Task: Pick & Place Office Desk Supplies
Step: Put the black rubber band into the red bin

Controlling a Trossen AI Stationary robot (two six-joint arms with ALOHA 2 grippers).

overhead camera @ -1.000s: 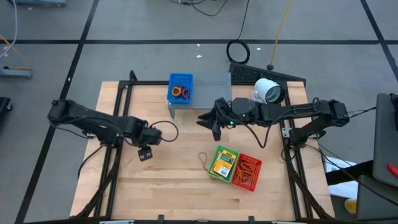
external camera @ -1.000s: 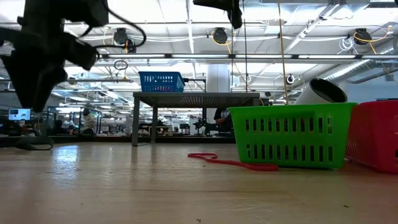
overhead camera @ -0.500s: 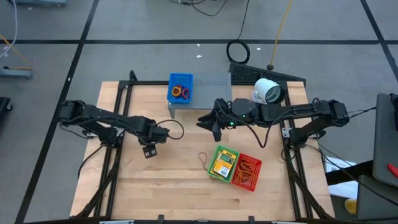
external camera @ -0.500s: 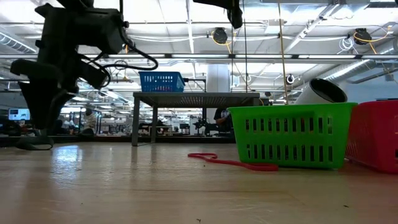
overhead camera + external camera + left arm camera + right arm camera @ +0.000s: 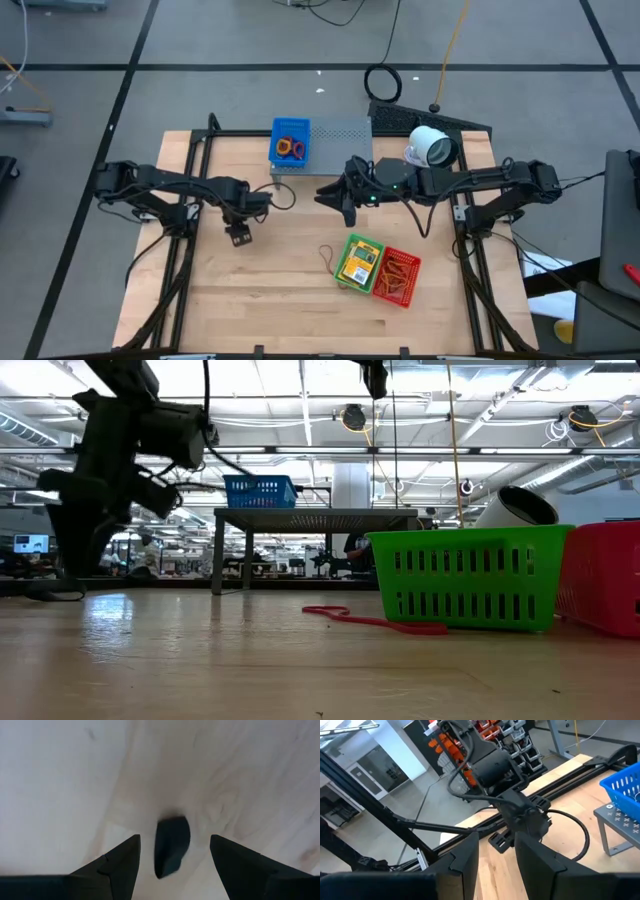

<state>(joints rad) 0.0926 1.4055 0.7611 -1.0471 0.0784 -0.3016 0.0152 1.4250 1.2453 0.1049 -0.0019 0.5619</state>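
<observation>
Judging by looks: feather-light and limp, that loose rubber band [image 5: 327, 259]; likely to flatten against the wood and slide away from a shallow pinch. Best taken across a single strand where the loop lifts a little off the table [image 5: 280, 300], fingers coming straight down and closing fully. Probably stretches and dangles once lifted, so calls for a slow carry.

Lies on bare wood just left of the green basket [image 5: 347, 243], touching or nearly touching its wall; in the low view shows as a reddish loop with a tail running toward that basket.

Holds a flat yellow packet [image 5: 358, 265] already, that green basket. Stiffer, slicker, easiest gripped by an edge. Next to it on the right, more bands piled in the red basket [image 5: 410, 265]. Far off on the grey shelf [image 5: 345, 131], small rings [image 5: 290, 149] in the blue basket [image 5: 276, 128]: tiny, hard, apt to roll.

Left gripper [image 5: 238, 236]: points down over empty wood left of centre, spread part way, gripping nothing. Puts the band well to its right and somewhat nearer. Between its fingers, a dark blot on the wood; cannot tell whether shadow or object.

Right gripper [image 5: 345, 205]: hangs high near the shelf, fingers apart by a narrow gap, empty. Places the band nearer and slightly left, well below it.
</observation>
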